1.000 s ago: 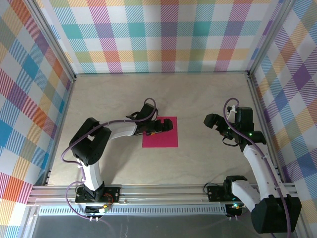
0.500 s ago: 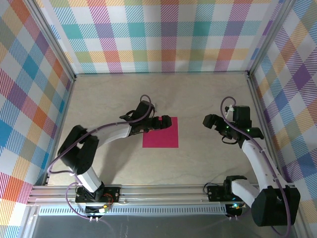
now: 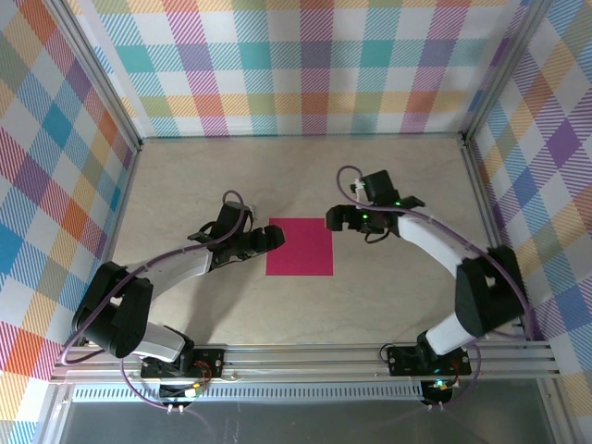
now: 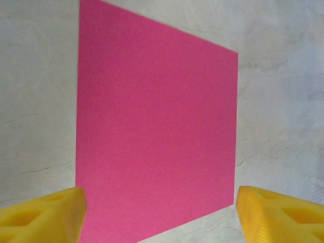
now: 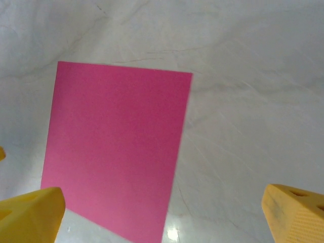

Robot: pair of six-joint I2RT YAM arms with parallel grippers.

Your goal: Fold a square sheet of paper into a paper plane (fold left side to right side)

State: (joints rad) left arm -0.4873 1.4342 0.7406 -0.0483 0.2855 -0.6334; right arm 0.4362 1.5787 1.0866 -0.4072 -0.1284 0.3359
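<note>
At the bottom of the overhead frame, my two arms rise from the metal rail [image 3: 305, 356] at the table's near edge. Left of centre, my left gripper [image 3: 271, 239] has its jaws apart and holds nothing, its tips at the left edge of the square sheet of paper [image 3: 299, 247]. The magenta-pink sheet lies flat and unfolded on the pale table [image 3: 398, 277], mid-frame. My right gripper [image 3: 335, 220], jaws wide apart and empty, is near the sheet's upper right corner; I cannot tell whether either gripper touches the paper. In my left wrist view, yellow fingers [image 4: 43, 215] occupy the lower corners, the sheet spread between them. Plaid walls [image 3: 314, 65] close the top of the frame.
</note>
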